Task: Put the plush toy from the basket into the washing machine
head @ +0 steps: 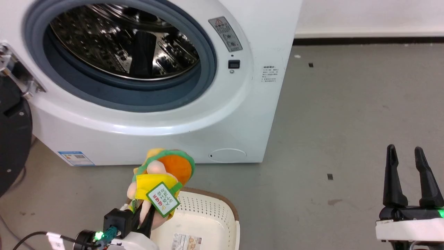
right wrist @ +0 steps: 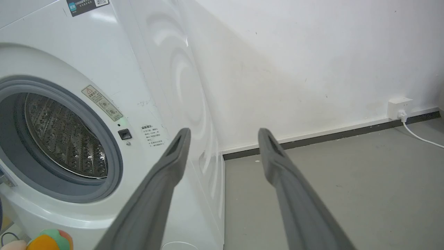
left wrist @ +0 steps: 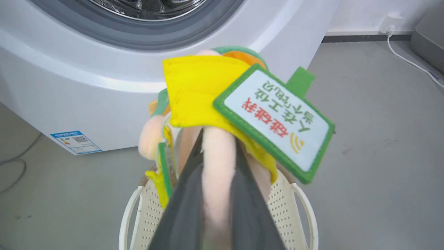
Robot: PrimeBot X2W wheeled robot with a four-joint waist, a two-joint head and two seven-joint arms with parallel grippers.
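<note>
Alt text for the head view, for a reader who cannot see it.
The left gripper holds the plush toy above the basket, in front of the open washing machine. The right gripper sits open at the lower right over grey floor.

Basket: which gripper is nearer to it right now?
Left. The left gripper holds the plush toy over the basket; the right gripper hangs open above the floor, well off to its right.

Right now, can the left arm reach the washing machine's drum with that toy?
Probably yes: the door is swung aside, the porthole unblocked, and the left tool holds the plush toy below it.
</note>
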